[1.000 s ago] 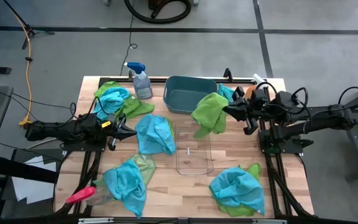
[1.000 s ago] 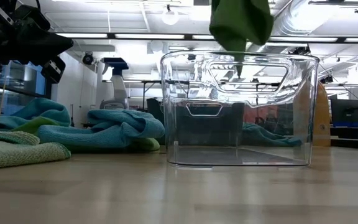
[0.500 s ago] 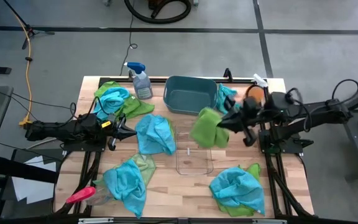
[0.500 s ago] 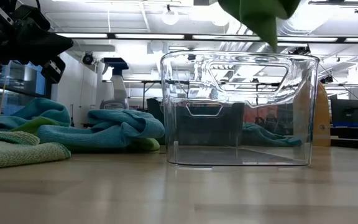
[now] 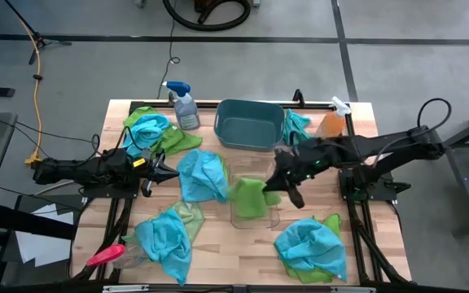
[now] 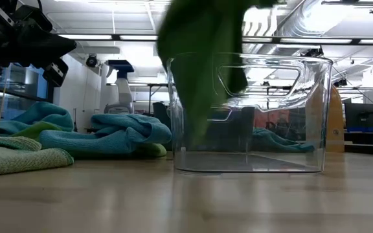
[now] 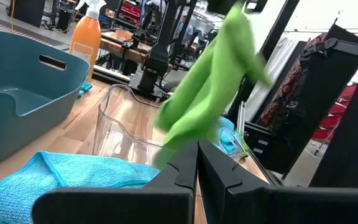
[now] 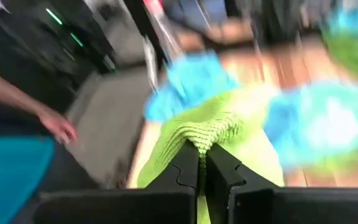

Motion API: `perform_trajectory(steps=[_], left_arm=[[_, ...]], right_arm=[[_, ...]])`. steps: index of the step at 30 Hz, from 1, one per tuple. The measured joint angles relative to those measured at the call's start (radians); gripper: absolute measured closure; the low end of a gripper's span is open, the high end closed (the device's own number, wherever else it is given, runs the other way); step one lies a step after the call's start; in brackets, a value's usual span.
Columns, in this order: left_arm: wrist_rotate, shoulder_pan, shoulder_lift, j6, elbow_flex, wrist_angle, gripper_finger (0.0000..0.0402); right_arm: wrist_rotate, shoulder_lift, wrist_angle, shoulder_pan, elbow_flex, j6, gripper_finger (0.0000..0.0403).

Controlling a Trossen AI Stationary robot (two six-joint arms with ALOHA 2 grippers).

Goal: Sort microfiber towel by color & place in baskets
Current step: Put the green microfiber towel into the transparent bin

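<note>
My right gripper (image 5: 277,184) reaches out over the clear bin (image 5: 260,218) and is shut on a lime green towel (image 5: 249,198). The low view shows that towel (image 6: 199,71) hanging at the bin's left wall (image 6: 173,129). The teal tub (image 5: 251,124) stands behind the bin at the far edge. Turquoise towels lie on the table at the centre left (image 5: 204,175), near left (image 5: 167,236) and near right (image 5: 309,244), with lime green ones partly under them. My left gripper (image 5: 168,172) is shut and waits left of the centre towel. My right gripper pinches a bunched fold of the green towel (image 8: 207,138) between its two fingers, coming from the table's right and slanting down. The towel is lifted clear and hangs slack below the fingers, over the clear bin's left part (image 5: 238,203).
A clear spray bottle (image 5: 184,104) and an orange one (image 5: 330,122) stand at the far edge. A red-handled tool (image 5: 104,255) lies at the near left corner. A turquoise and green pile (image 5: 149,132) sits far left. A person's hand (image 8: 58,127) shows beyond the table.
My right gripper has carried the green towel from beside the teal tub toward the table's left and near edge, and down, to above the clear bin. The towel has swung along and now hangs lower, in front of the bin's left wall in the low view.
</note>
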Motion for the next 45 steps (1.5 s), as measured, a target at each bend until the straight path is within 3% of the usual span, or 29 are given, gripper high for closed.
perform_trajectory(steps=[7,13,29,36,40,45], left_arm=[[0.0,0.0,0.0,0.0,0.0,0.0,0.0401],[0.0,0.0,0.0,0.0,0.0,0.0,0.0401],[0.0,0.0,0.0,0.0,0.0,0.0,0.0401],[0.0,0.0,0.0,0.0,0.0,0.0,0.0401],[0.0,0.0,0.0,0.0,0.0,0.0,0.0401],[0.0,0.0,0.0,0.0,0.0,0.0,0.0401]], right_arm=[[0.046,0.014,-0.253,0.007,-0.001,0.079,0.0403],[0.051,0.072,-0.15,-0.01,-0.001,0.032,0.0403],[0.101,0.43,-0.111,-0.059,-0.001,-0.198,0.0403],[0.089,0.467,-0.116,-0.082,-0.001,-0.188,0.0401],[0.082,0.467,-0.123,-0.088,-0.001,-0.166,0.0367],[0.044,0.467,-0.161,-0.088,-0.001,-0.12,0.0273]])
